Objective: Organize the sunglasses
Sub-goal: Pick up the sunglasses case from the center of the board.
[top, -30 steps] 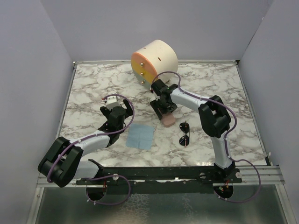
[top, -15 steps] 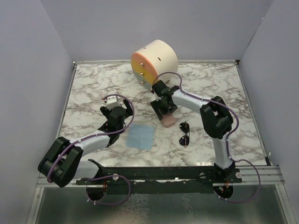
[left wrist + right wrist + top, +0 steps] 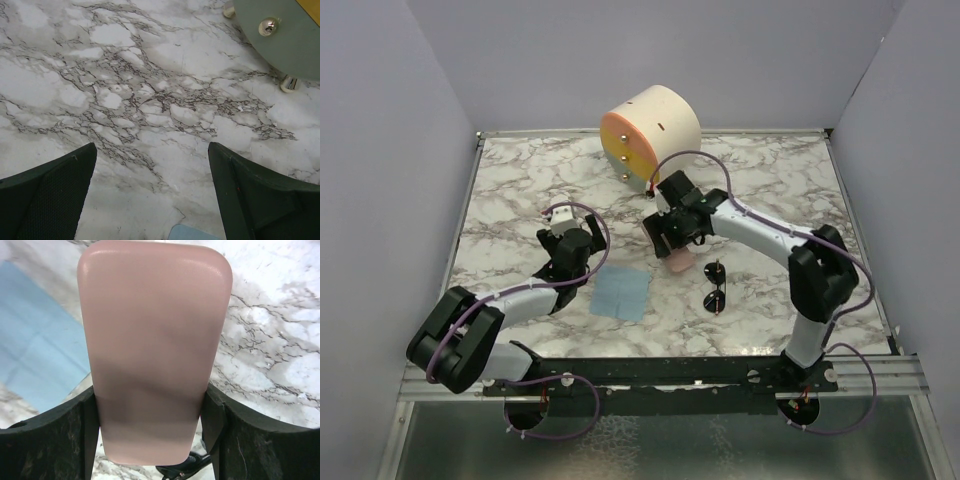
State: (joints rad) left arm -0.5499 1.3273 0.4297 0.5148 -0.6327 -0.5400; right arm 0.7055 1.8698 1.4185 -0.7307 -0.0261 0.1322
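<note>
The sunglasses [image 3: 715, 287], dark round lenses on a thin black frame, lie on the marble to the right of the blue cloth [image 3: 622, 291]. My right gripper [image 3: 672, 240] is shut on the pink case [image 3: 679, 260] and holds it above the table, left of the sunglasses. In the right wrist view the case [image 3: 152, 345] fills the gap between the fingers [image 3: 47, 440], and a bit of the sunglasses' frame [image 3: 187, 467] shows below it. My left gripper [image 3: 576, 246] is open and empty, low over the marble just behind the cloth's far corner [image 3: 192, 233].
A round cream and orange drum-shaped holder [image 3: 647, 133] with metal studs lies on its side at the back middle; its green face [image 3: 280, 35] shows in the left wrist view. Walls enclose the marble table [image 3: 520, 190] on three sides.
My right arm has swung its elbow out to the right and lifted the pink case slightly. The left gripper has stayed where it was.
</note>
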